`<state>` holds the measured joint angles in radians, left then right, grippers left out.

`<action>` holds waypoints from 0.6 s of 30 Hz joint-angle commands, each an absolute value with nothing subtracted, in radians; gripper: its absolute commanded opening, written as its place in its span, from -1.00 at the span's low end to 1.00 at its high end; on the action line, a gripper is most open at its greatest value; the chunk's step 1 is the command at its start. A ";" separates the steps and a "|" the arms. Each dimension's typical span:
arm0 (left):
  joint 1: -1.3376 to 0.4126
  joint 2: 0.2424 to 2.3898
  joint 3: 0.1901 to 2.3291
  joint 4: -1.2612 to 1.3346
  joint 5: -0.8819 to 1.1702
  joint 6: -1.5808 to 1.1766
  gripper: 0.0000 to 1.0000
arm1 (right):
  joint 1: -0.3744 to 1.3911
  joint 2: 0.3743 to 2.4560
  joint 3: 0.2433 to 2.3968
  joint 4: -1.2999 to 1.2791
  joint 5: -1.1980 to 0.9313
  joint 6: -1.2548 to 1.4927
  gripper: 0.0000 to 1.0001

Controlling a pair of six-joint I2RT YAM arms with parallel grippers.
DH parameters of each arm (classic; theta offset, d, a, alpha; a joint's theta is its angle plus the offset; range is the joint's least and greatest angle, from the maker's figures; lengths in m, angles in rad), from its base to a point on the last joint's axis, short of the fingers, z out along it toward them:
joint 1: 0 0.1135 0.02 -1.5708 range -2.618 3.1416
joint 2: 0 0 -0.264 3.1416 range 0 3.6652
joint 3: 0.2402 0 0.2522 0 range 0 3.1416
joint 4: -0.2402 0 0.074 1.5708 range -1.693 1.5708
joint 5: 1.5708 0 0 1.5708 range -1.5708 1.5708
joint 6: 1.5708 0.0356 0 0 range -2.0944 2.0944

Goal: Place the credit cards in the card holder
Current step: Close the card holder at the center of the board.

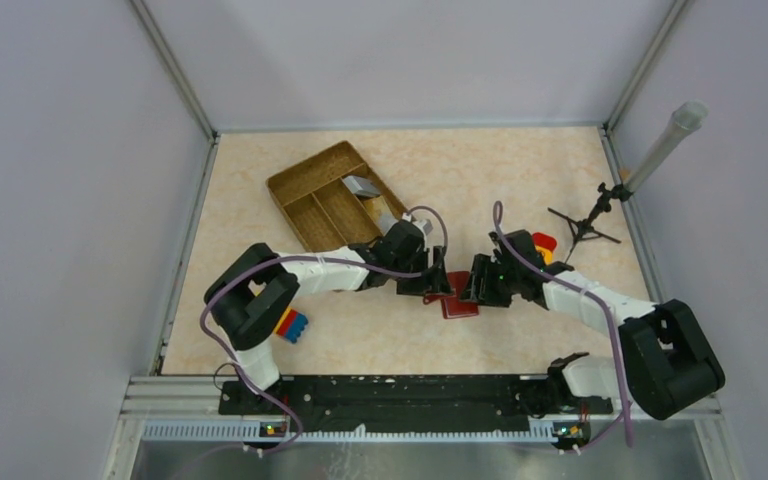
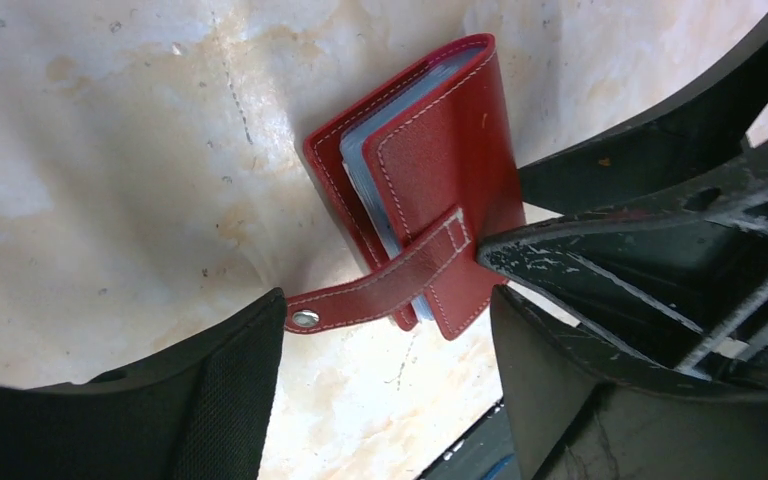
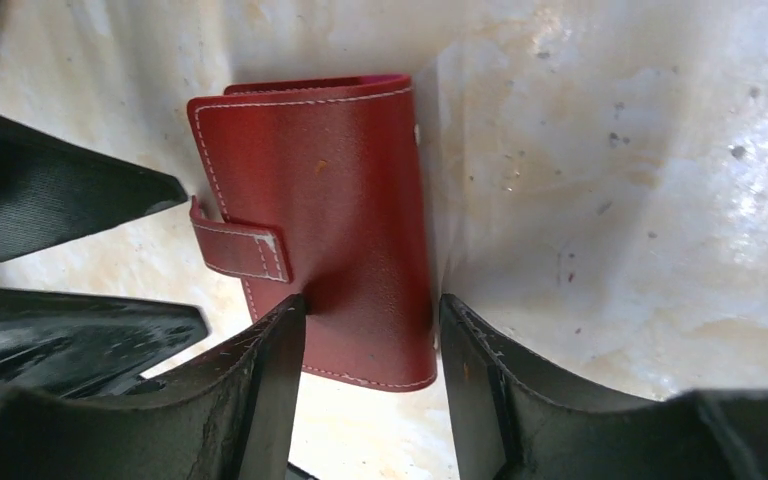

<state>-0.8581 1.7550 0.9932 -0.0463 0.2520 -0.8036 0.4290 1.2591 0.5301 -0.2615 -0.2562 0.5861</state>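
Red holder (image 3: 330, 200), middle of counter (image 1: 520, 180), straddled by my right hand (image 3: 370, 305); left hand (image 2: 385, 300) gapes wide by its strap (image 2: 380, 285). Cards (image 1: 362, 186) sit in the holder. Slick leather may slip and twist.

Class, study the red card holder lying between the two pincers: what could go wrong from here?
1. The right pincer straddles the card holder near one end only; squeezing there could make it slide or pivot on the smooth table.
2. The loose strap lies against a finger of the left pincer; it might snag or slip away, leaving the holder folded.
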 commanded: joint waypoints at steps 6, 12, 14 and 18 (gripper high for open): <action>-0.877 1.846 1.040 -0.023 0.225 -0.746 0.21 | 0.427 1.245 0.495 -0.188 -0.281 0.618 -0.02; -0.882 1.868 1.042 -0.068 0.186 -0.723 0.04 | 0.394 1.167 0.463 -0.229 -0.254 0.650 -0.01; -0.882 1.874 1.038 -0.080 0.182 -0.720 -0.03 | 0.380 1.147 0.448 -0.236 -0.255 0.669 -0.01; -0.884 1.882 1.022 -0.091 0.174 -0.723 -0.20 | 0.367 1.105 0.402 -0.210 -0.277 0.716 -0.01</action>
<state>-0.8768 1.8439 1.0348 -0.0322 0.2218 -0.7490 0.3820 1.1549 0.4381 -0.2310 -0.2691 0.6598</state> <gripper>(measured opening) 0.431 0.494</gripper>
